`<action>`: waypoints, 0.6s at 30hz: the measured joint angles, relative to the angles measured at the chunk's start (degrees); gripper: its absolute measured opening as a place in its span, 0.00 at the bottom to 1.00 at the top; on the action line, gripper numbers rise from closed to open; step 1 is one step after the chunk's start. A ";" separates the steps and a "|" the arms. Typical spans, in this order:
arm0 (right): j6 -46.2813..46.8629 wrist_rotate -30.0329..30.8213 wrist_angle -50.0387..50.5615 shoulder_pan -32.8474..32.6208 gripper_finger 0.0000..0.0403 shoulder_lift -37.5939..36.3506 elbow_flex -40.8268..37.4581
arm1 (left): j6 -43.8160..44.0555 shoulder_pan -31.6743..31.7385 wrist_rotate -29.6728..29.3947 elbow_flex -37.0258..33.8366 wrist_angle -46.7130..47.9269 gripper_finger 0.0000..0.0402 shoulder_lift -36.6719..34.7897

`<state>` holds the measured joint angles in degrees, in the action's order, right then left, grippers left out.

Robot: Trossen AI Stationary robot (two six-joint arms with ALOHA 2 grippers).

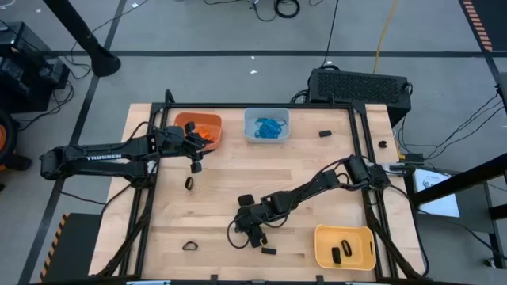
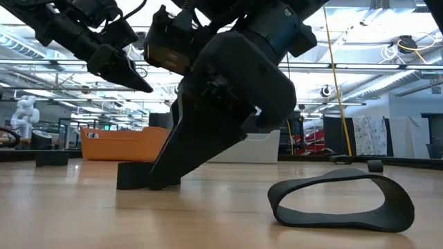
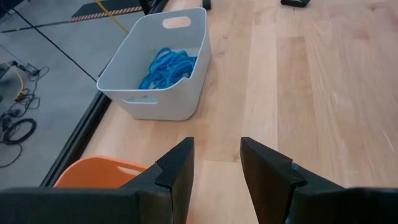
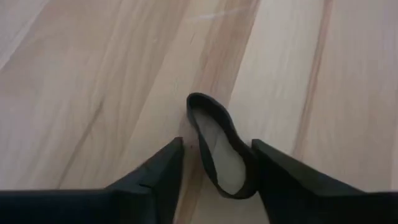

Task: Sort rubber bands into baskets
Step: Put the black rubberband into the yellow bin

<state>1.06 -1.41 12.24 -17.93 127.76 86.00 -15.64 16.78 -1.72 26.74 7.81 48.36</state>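
Right wrist view: right gripper (image 4: 214,163) at table level, fingers spread either side of a black rubber band (image 4: 219,149) lying on the wood, not pinching it. Left gripper (image 3: 216,165) spread, empty, near orange basket (image 1: 202,128). Blue bands (image 3: 165,66) in pale basket (image 3: 186,93).

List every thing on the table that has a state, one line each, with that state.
orange basket: holds orange bands
pale basket: holds blue bands
yellow basket: holds two black bands
left gripper: open, empty, near the orange basket
right gripper: open, lowered around a black band lying on the table
loose black bands: lying on the wood, unsorted
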 joint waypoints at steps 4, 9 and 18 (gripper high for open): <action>2.35 -0.28 0.92 -0.49 0.24 -0.39 -0.05 | -0.42 0.02 -0.01 0.00 -0.08 0.34 0.00; 4.70 -0.91 4.70 -0.96 0.03 -2.59 -0.31 | -1.18 -0.02 0.00 0.00 -0.87 0.34 0.00; 13.03 3.28 22.14 -2.01 0.01 -11.41 -0.27 | -0.75 -0.04 -0.02 0.00 -1.31 0.34 0.00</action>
<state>14.09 1.87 34.38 -19.94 116.35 85.72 -16.38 16.73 -1.74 26.74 6.51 48.36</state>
